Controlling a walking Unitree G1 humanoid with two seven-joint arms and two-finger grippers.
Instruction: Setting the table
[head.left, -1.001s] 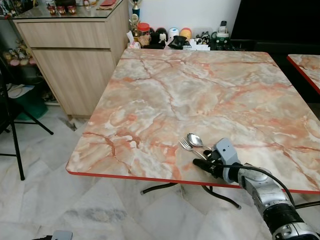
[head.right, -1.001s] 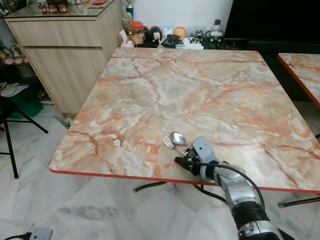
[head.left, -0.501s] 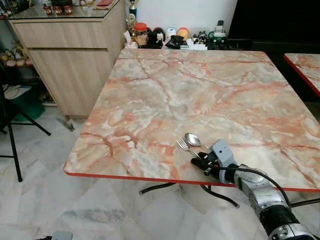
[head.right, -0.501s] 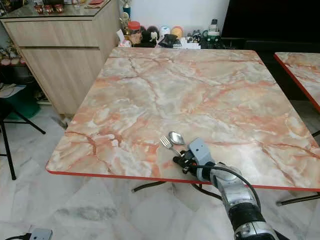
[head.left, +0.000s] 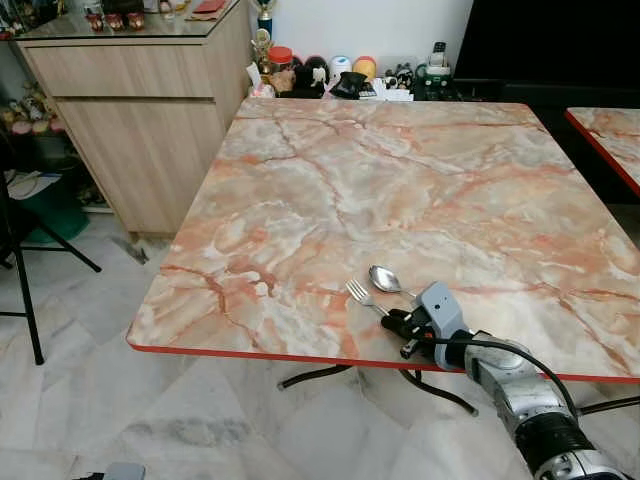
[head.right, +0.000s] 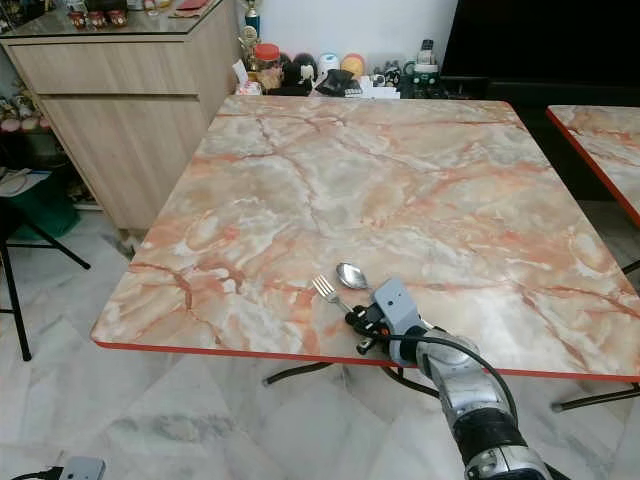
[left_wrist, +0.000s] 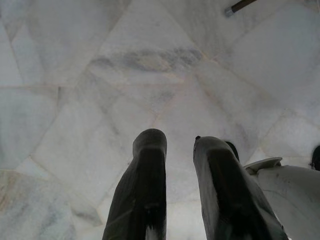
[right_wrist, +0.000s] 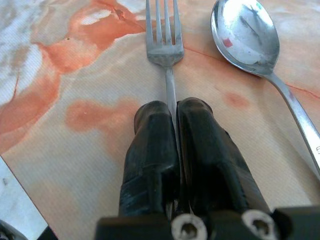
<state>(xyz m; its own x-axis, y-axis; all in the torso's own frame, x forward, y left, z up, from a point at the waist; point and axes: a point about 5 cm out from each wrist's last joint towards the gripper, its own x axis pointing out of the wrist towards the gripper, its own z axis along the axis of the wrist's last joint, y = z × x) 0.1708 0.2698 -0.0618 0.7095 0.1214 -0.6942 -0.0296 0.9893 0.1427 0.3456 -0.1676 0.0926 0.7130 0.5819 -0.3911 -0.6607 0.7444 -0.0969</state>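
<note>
Right wrist view: right gripper (right_wrist: 172, 120) is clamping the fork (right_wrist: 166, 47) by its handle, tines pointing straight away along the fingers. Fork is lying flat near the table (head.left: 420, 190) front edge, beside the spoon (right_wrist: 247, 37).

We noted our right arm (head.left: 530, 400) was silver with a black cable, a grey wrist block, and a black-fingered right gripper (right_wrist: 172, 112) showing two screws.

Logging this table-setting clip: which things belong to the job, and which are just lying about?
Job:
fork, held in the right pincer
spoon beside it
marble table

Lying about:
wooden cabinet
jars and trinkets behind the table
idle left pincer over the floor
</note>
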